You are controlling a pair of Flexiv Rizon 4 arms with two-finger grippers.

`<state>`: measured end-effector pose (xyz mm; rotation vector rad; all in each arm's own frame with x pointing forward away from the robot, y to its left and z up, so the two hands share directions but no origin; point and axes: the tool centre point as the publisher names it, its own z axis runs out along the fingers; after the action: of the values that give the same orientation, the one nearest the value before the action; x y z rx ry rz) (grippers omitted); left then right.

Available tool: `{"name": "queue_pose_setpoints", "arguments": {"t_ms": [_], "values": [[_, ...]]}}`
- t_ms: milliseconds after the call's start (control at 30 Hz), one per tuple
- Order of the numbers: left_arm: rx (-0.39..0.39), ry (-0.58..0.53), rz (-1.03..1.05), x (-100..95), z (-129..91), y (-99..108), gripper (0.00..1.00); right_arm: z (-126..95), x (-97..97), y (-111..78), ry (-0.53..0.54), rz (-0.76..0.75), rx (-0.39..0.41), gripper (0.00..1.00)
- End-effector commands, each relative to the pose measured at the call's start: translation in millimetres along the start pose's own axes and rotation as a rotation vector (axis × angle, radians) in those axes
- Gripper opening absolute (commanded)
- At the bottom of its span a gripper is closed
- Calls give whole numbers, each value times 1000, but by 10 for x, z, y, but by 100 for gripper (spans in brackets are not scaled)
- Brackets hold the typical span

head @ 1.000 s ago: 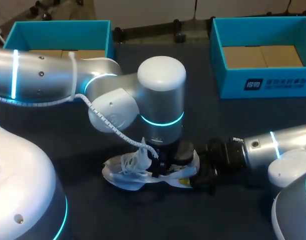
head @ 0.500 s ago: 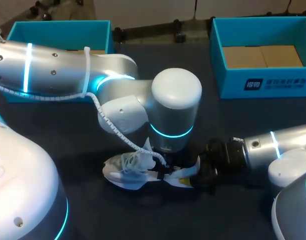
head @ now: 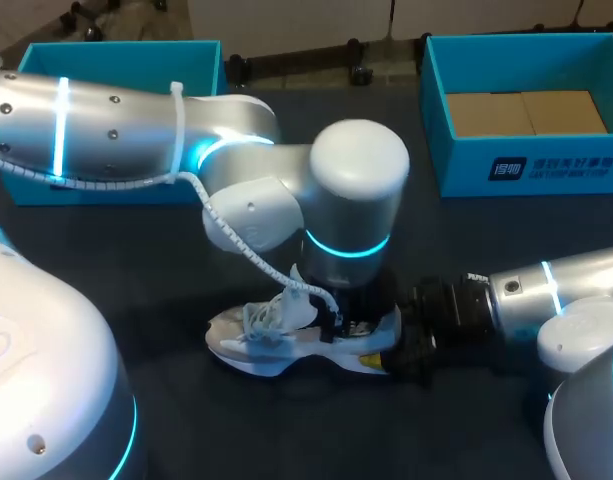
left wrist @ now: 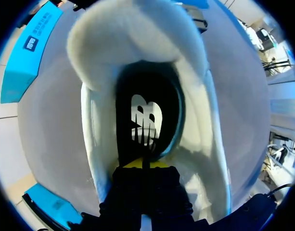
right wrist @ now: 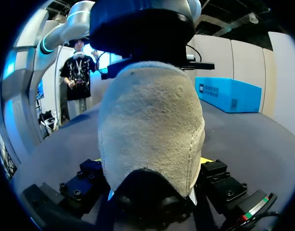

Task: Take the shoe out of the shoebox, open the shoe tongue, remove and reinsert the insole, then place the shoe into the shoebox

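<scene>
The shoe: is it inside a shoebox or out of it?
Out. The shoe stands on the table, held at its heel by the right tool.

Your left arm (head: 136,110) comes in from the left, past centre, with the wrist (head: 354,225) vertical and pointing straight down. Left hand (left wrist: 142,166): fingers pressed together with only a seam between them, yellow tips down inside the shoe (right wrist: 152,115). Right arm (head: 561,290) lies low and level over the tabletop (head: 466,250). Right hand (right wrist: 152,161) points left, fingers spread, clamping the shoe's heel from both sides.
</scene>
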<state>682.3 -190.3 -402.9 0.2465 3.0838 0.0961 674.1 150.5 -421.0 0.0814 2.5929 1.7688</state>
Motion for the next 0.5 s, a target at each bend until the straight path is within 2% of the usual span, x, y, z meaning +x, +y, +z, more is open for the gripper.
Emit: {"name": "queue_pose_setpoints", "arguments": {"t_ms": [33, 167, 500], "values": [[92, 71, 31, -35, -75, 131, 0, 12, 36, 14, 0, 0, 4, 0], [157, 151, 76, 28, -167, 134, 0, 12, 36, 14, 0, 0, 4, 0], [288, 270, 158, 37, -355, 158, 0, 12, 36, 14, 0, 0, 4, 0]]}}
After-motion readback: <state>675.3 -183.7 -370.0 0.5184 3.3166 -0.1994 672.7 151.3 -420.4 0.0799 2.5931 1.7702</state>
